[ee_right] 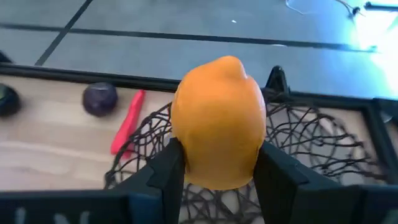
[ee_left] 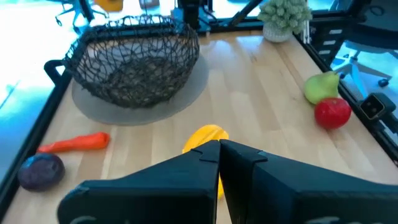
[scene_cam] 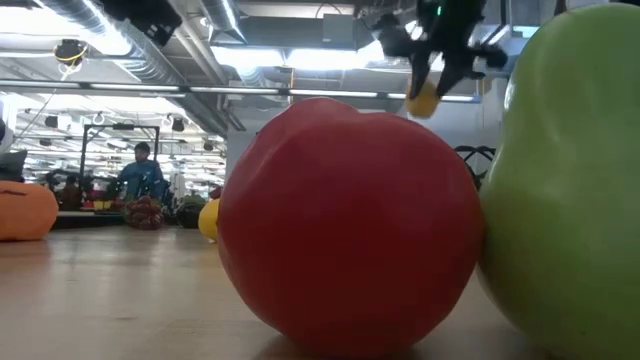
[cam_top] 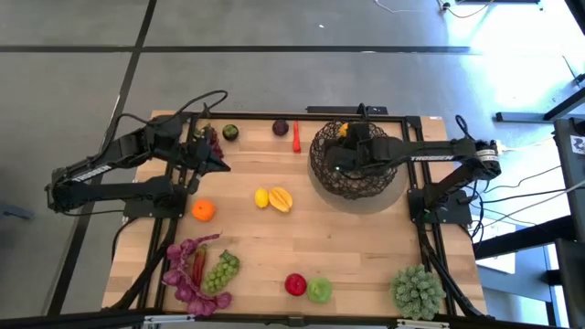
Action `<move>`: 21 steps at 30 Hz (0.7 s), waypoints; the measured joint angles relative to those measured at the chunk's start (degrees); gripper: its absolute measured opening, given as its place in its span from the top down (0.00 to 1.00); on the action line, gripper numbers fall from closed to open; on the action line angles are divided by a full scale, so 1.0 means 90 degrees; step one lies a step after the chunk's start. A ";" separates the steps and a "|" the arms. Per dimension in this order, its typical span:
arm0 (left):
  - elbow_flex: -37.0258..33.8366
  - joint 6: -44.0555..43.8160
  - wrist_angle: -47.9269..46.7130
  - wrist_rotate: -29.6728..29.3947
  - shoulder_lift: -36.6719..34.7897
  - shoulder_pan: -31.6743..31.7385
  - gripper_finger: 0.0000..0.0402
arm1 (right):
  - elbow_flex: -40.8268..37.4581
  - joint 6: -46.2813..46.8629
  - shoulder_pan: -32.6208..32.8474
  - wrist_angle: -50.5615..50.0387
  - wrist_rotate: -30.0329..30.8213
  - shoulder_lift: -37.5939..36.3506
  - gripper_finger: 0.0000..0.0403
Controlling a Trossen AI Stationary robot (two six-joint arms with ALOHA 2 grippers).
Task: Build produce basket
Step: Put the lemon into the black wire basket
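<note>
My right gripper [ee_right: 217, 163] clamped on a yellow-orange fruit [ee_right: 217, 121], held above the basket [cam_top: 352, 164], my left gripper [ee_left: 219, 152] closed empty, well left of the basket.

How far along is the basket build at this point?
Early stage. Done: nothing visible; the basket looks empty. In hand: the right gripper holds a yellow-orange fruit above the basket. Left: the orange, lemon, red chilli, green grapes, red apple and other pieces remain on the table. The left gripper waits shut over the table's left side.
</note>
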 joint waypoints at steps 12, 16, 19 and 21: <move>0.0008 0.0153 0.1160 0.0004 0.0718 -0.0001 1.00 | -0.2471 -0.0567 -0.1251 0.2886 0.0049 -0.0005 0.64; 0.0008 0.0151 0.1230 0.0004 0.1111 -0.0001 1.00 | -0.3120 -0.1108 -0.1588 0.4317 -0.0222 -0.0003 0.64; 0.0005 0.0148 0.1227 0.0002 0.1341 0.0001 1.00 | -0.3448 -0.1338 -0.1792 0.4928 -0.0289 -0.0003 0.64; 0.0005 0.0151 0.1244 0.0004 0.1421 0.0001 1.00 | -0.3575 -0.1345 -0.1928 0.5043 -0.0352 -0.0003 0.64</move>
